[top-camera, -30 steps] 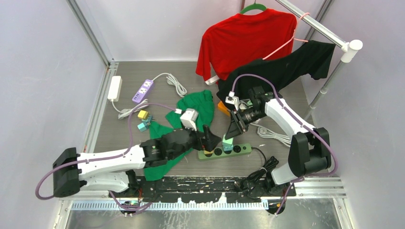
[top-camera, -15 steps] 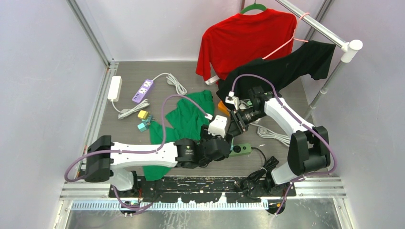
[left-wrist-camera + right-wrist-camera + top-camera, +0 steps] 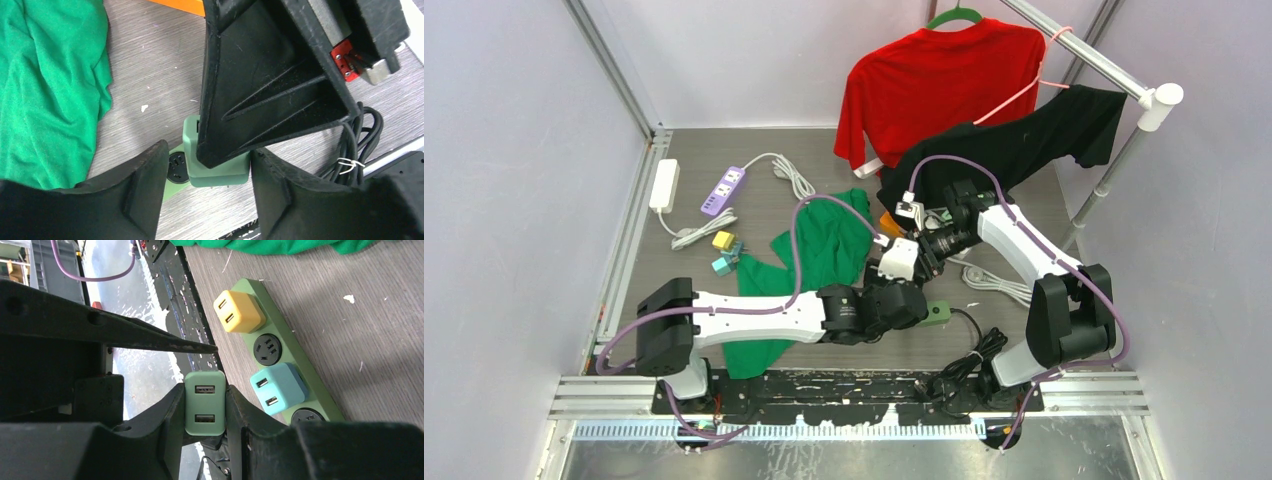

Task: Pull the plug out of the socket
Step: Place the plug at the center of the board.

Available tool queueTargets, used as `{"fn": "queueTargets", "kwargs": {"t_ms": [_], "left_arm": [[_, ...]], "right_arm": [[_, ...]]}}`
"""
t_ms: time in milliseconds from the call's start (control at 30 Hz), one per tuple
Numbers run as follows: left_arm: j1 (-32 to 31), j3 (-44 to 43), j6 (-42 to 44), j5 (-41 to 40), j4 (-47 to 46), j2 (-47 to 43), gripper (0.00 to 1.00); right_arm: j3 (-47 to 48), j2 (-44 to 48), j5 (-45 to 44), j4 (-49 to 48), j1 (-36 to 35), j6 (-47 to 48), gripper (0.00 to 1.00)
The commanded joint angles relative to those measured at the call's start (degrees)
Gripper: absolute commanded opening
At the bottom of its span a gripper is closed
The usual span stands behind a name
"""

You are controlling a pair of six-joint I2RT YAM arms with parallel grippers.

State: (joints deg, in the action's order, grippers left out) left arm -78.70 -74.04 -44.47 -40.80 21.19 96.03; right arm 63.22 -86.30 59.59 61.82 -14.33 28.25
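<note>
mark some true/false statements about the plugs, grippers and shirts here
1. The right gripper is clamped on the pale green plug. True.
2. The yellow plug lies loose on the table. False: it sits in the green power strip.
3. The left gripper is open, one finger on either side of that plug. True.
4. The red shirt lies flat on the table. False: it hangs from a hanger.

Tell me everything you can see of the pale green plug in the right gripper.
The pale green plug is a boxy, round-cornered block of matte-looking plastic with two USB ports on top. Fingers of the right gripper clamp opposite sides. Its base meets the green power strip; prongs hidden. Open fingers of the left gripper flank it, not touching.
</note>
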Motion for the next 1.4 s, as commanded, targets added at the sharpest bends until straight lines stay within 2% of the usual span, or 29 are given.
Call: {"fn": "queueTargets", "kwargs": {"t_ms": [0, 100, 167, 233, 300, 367, 467, 533, 600, 633, 667, 933, 1233, 1367], "left_arm": [[1.69, -1.63, -1.32, 2.41, -2.37, 1.21, 0.56], [2.71, -0.91, -2.15, 4.32, -2.61, 1.26, 0.42], [3.12, -0.13, -2.00, 5.08, -3.43, 0.69, 0.21], [3.35, 1.52, -1.27, 6.03, -4.91, -0.28, 0.11], [3.61, 3.46, 0.13, 6.84, -6.93, -1.50, 0.08], [3.72, 5.75, 2.30, 7.26, -9.51, -2.98, 0.06], [3.85, 10.58, 4.89, 7.11, -13.85, -5.79, 0.05], [4.17, 14.18, 5.74, 7.05, -16.96, -8.42, 0.05], [4.76, 17.46, 5.88, 7.04, -18.99, -10.59, 0.04], [5.12, 18.86, 5.88, 6.95, -19.53, -11.71, 0.04], [5.51, 20.12, 6.19, 7.12, -19.91, -12.80, 0.04], [12.86, 29.20, 6.38, 8.44, -17.38, -22.60, 0.05], [28.19, 39.46, 5.74, 14.13, -14.60, -38.49, 0.04], [37.46, 43.40, 6.25, 21.62, -14.95, -44.03, 0.04]], "right_arm": [[2.30, 0.18, 1.80, 0.97, 0.17, -0.64, 0.05], [2.48, 0.17, 1.81, 1.11, 0.15, -0.62, 0.07], [2.52, 0.26, 1.71, 1.11, 0.18, -0.58, 0.09], [2.46, 0.26, 1.40, 1.19, 0.15, -0.65, 0.15], [2.66, 0.26, 0.49, 1.24, 0.16, -0.37, 0.26], [3.01, 0.24, 0.11, 2.14, 0.15, 1.08, 0.44], [3.39, 0.41, 0.39, 3.80, 0.17, 3.74, 0.56], [3.27, 0.68, 0.44, 3.84, 0.16, 4.16, 0.59], [3.17, 0.65, 0.31, 3.89, 0.13, 4.43, 0.72], [3.20, 0.59, 0.27, 3.92, 0.15, 4.46, 0.96], [3.21, 0.56, 0.20, 3.92, 0.16, 4.47, 1.00], [3.25, 0.86, 0.08, 3.77, 0.15, 4.69, 1.00], [3.20, 0.63, -0.35, 3.66, 0.14, 4.71, 1.00], [3.20, 0.46, -0.61, 3.57, 0.11, 4.70, 1.00]]}}
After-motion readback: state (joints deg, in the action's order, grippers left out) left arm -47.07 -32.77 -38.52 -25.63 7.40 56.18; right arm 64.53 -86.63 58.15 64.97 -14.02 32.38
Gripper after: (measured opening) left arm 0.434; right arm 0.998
